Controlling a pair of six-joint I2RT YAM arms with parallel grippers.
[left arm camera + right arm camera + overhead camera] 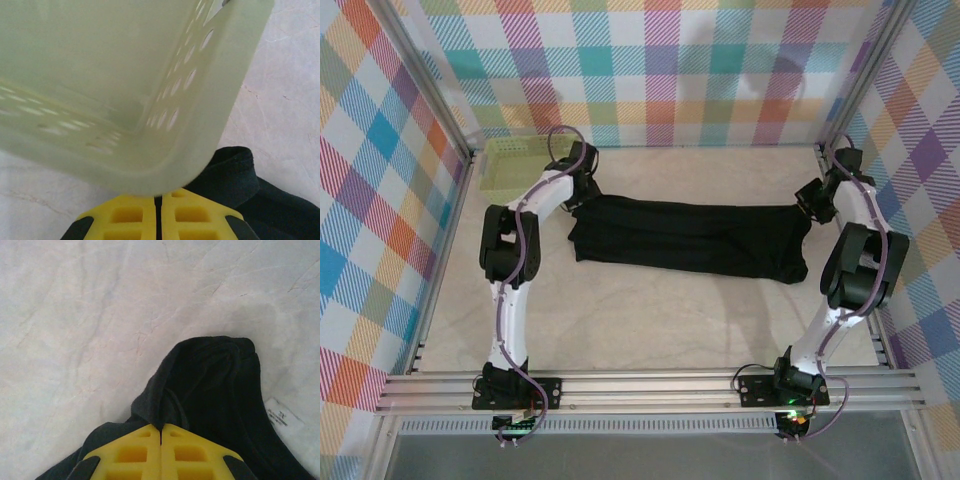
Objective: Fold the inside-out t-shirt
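Pale marbled stone is the surface of the table (650, 320), and on its far half the t-shirt (690, 238) lies as a long black band, stretched from left to right between the two grippers.

Both arms reach forward from the near rail. The left arm (515, 250) rises from its base, bends at the elbow and leans to the right toward the left end of the cloth. The right arm (855, 265) stands steeper, its elbow high, and its wrist turns down at the right end of the cloth.

Behind the left wrist, in the far left corner, stands the yellow-green basket (510, 165); in the left wrist view its corner hangs very close over the fingers.

The left gripper (158, 197) has its yellow fingers pressed together, and a bunch of black cloth comes out just at their tip, on the right side (the basket rim covers the very tip, so the pinch itself is half hidden). The right gripper (161, 427) is clenched on a ridge of the cloth, which rises into the seam between the two fingers.

Near this ridge, to its right, a small white tag (283, 420) lies at the edge of the cloth.
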